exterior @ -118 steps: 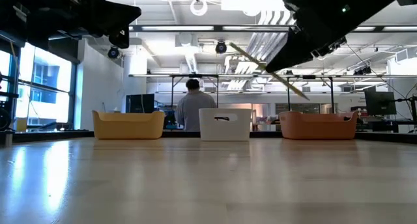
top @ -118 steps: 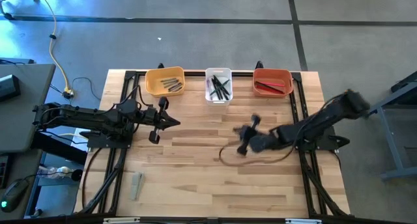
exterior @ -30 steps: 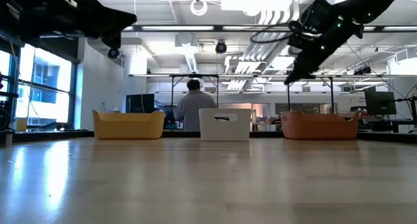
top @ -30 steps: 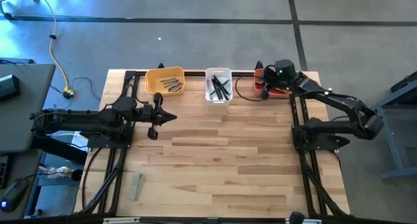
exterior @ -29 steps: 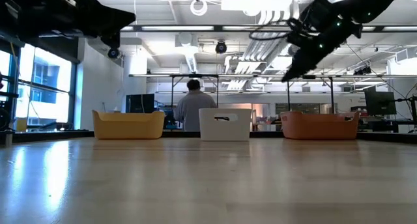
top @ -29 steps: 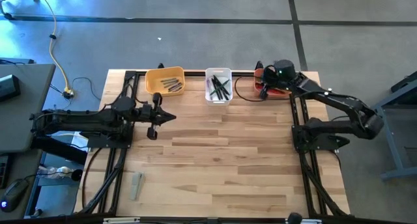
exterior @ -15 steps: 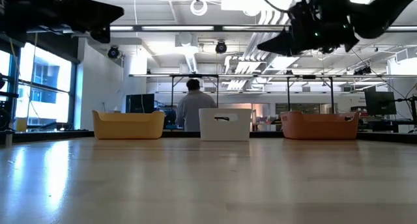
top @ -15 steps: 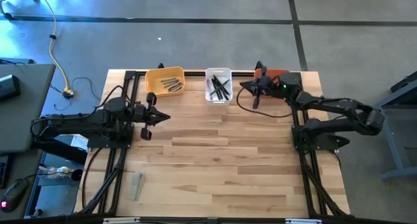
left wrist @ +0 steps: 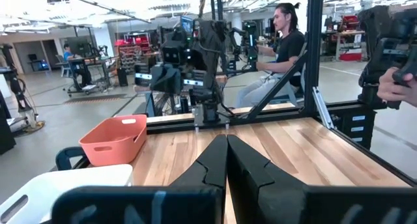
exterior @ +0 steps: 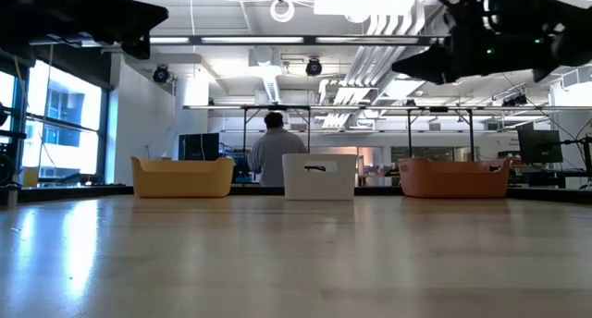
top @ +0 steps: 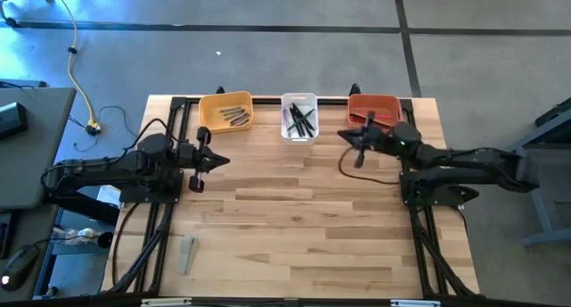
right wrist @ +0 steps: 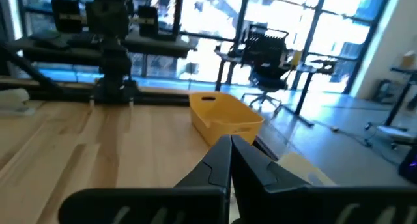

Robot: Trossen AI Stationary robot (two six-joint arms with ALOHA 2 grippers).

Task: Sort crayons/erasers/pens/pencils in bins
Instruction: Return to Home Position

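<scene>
Right gripper, fingers together and empty, hung beside the red-orange bin at the table's far edge, left gripper likewise toward the left edge; homing step, I judged, so next: park both arms.

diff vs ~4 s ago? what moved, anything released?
The right gripper carried a yellow pencil from mid-table to the red-orange bin. It no longer holds the pencil and has pulled back toward its own side of the table, shut and empty. The left gripper drew back slightly toward its base, shut. The yellow-orange bin, the white bin and their contents stayed put.
</scene>
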